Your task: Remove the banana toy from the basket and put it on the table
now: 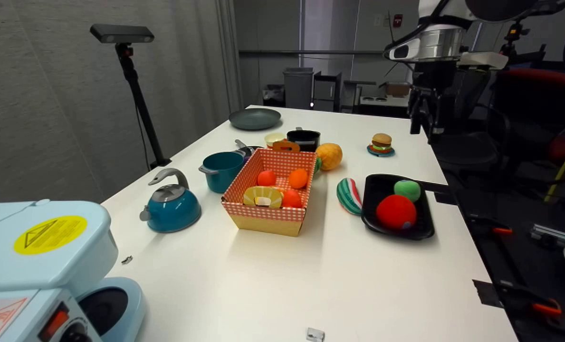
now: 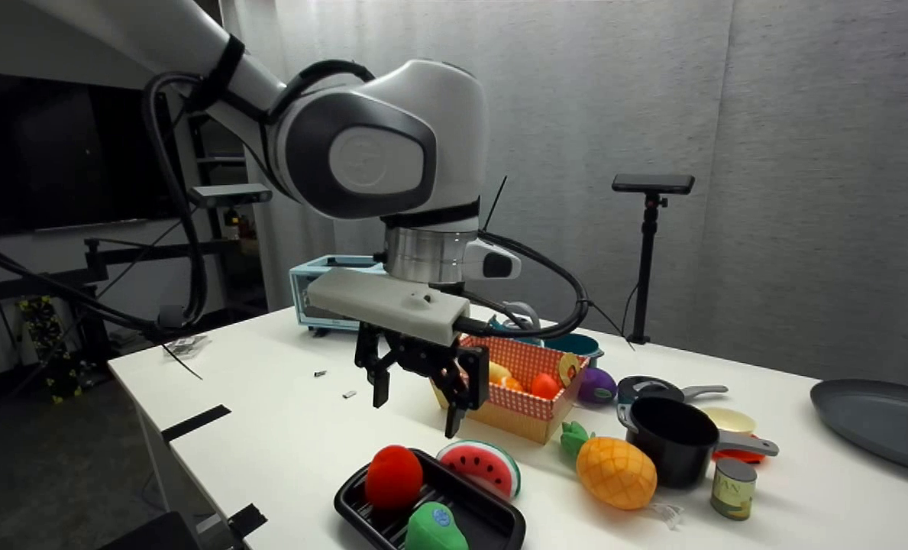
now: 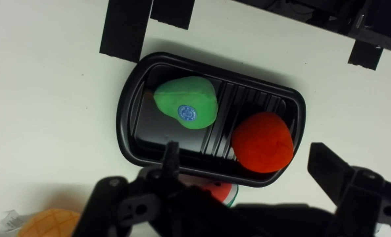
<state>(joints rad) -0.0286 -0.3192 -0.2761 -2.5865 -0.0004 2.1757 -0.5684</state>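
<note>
An exterior view alone shows one toy hamburger [image 1: 381, 142]; all views show two plush fruits [image 3: 262, 143] in one tray [image 3: 167, 134]; one banana toy [image 2: 497, 372] lies in one basket [image 2: 521, 414]; the gripper [image 2: 416, 409] gapes wide, empty.

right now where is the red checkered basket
In an exterior view, the basket stands on the white table near the picture's middle, with the teal pot just left of it and the watermelon slice to its right.

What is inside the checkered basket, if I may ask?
Two red toys, an orange toy and possibly the pale-yellow banana toy show; anything underneath them in the basket is covered.
</note>
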